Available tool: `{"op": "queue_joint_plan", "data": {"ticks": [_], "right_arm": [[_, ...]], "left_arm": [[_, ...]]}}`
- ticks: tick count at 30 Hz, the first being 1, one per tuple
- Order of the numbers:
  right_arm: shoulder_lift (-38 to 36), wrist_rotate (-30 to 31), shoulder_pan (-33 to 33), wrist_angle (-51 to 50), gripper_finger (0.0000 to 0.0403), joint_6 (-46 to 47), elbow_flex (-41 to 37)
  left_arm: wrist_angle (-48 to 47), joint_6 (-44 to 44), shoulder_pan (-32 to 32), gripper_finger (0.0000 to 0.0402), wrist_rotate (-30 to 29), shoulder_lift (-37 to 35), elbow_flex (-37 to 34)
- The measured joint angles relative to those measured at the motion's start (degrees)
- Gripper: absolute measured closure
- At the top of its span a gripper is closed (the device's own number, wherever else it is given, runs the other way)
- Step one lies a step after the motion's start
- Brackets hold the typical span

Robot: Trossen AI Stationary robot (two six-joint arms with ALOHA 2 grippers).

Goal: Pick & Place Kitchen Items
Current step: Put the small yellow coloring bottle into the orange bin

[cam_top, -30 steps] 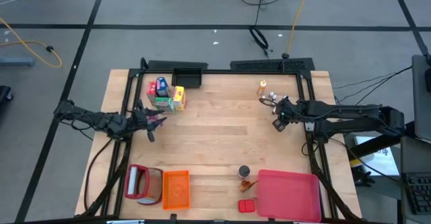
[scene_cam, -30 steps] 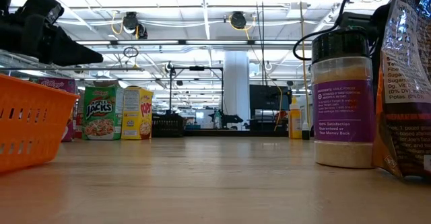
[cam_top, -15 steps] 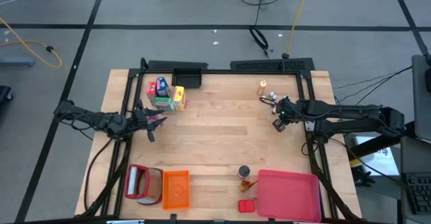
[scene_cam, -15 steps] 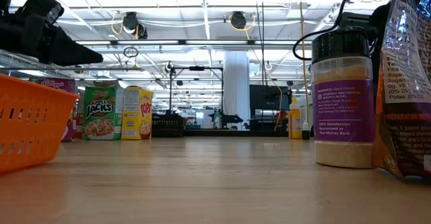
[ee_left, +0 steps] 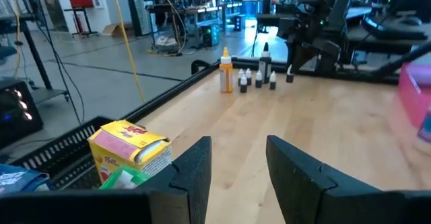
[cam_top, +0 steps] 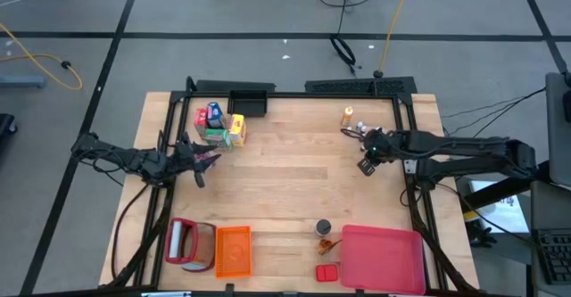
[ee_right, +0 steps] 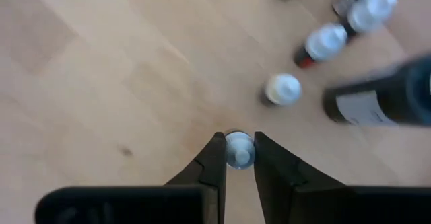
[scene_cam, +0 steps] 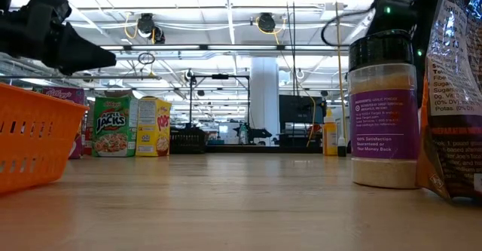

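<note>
Right pincer (ee_right: 238,158) closed on a tiny white-capped bottle (ee_right: 239,148), cap nipped between the two dark fingers, over the far right part of the pale wooden tabletop (cam_top: 294,181), close beside the black frame rail on that edge. More small white-capped bottles (ee_right: 282,89) standing loose just beyond on the bare wood, next to a dark bottle standing upright; an orange bottle (cam_top: 347,116) near the far right corner. Left pincer (ee_left: 236,163) parked raised at the left edge, fingers partly apart and holding nothing, pointing across open wood. Cluster of small cereal boxes, yellow (cam_top: 237,128), green (cam_top: 215,136), blue (cam_top: 215,114) and red, packed near the far left corner against the rail. Wide clear stretch of plank through the middle, between both arms. Along the near edge: orange rectangular plastic crate (cam_top: 233,249), flat pink-red tray (cam_top: 384,257), dark round tin (cam_top: 323,227) just off the tray's corner. In the low view, a clear spice jar with a black lid (scene_cam: 384,108) standing close, beside a brown printed bag (scene_cam: 456,93).
</note>
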Motion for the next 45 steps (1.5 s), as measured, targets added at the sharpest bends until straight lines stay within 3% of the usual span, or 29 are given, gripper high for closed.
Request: {"op": "queue_joint_plan", "data": {"ticks": [7, 17, 23, 32, 45], "right_arm": [[0.0, 0.1, 6.9, 1.8, 0.0362, 0.8, 7.4], [4.4, 0.0, 15.0, 17.2, 0.0362, -4.1, 13.7], [11.8, -2.1, 16.1, 23.4, 0.0362, -8.8, 18.8], [20.2, -3.0, 17.0, 24.9, 0.0361, -15.8, 29.4], [22.1, -2.9, 22.2, 33.9, 0.0359, -22.6, 33.2]], "left_arm": [[2.6, -1.9, 0.0, 0.0256, 1.8, 0.0, 0.0], [10.0, -3.2, 0.0, 0.0256, 7.7, 2.4, 0.2], [11.6, -4.5, 0.0, 0.0256, 8.2, 12.2, 5.3], [11.6, -1.8, 0.2, 0.0256, 12.5, 33.8, 22.3], [13.3, -1.5, 5.2, 0.0256, 24.2, 57.9, 39.4]]}}
